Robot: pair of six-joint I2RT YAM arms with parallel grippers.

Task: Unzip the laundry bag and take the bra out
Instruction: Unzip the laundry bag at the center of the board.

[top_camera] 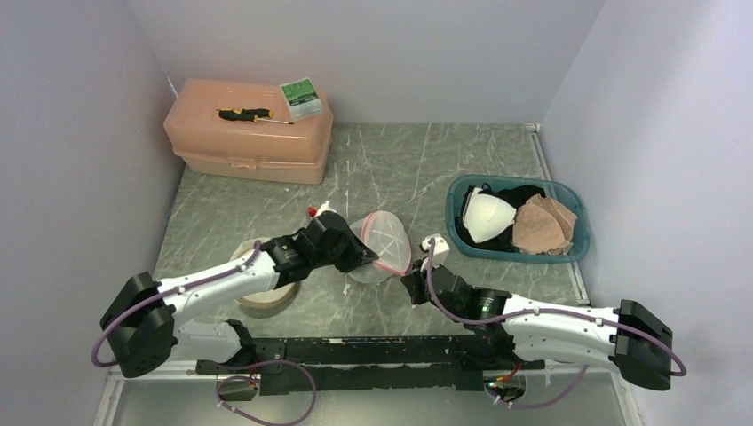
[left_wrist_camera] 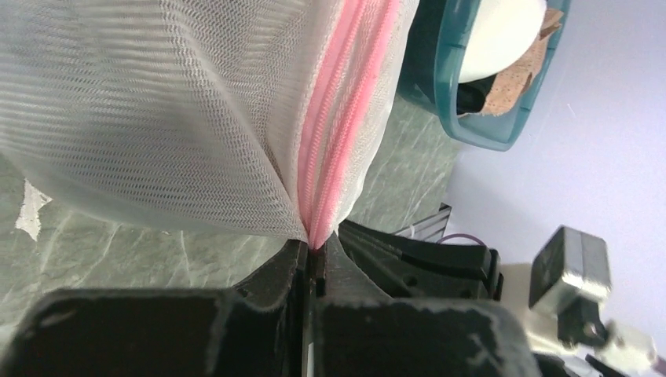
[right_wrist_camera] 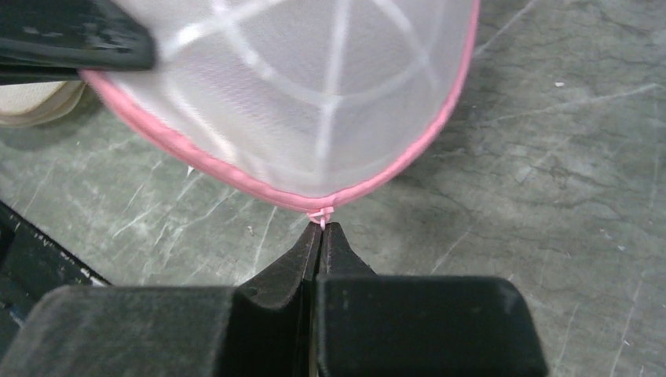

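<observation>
Bag (top_camera: 384,241): sitting mid-table, zip (left_wrist_camera: 334,149) running closed, contents not discernible. Left gripper (left_wrist_camera: 314,251) pinching shut on zip; right gripper (right_wrist_camera: 320,228) clamping tab (right_wrist_camera: 320,214). Bin (top_camera: 519,257) at right holding white, black and tan bras (top_camera: 487,216).

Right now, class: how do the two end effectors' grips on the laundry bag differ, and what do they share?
The left end effector pinches the laundry bag along its pink zipper, mesh bunched above; the right end effector nips only the small fabric tab at the rim. The left meets the bag from its left side, the right from the near right. Both are shut on the same bag.
</observation>
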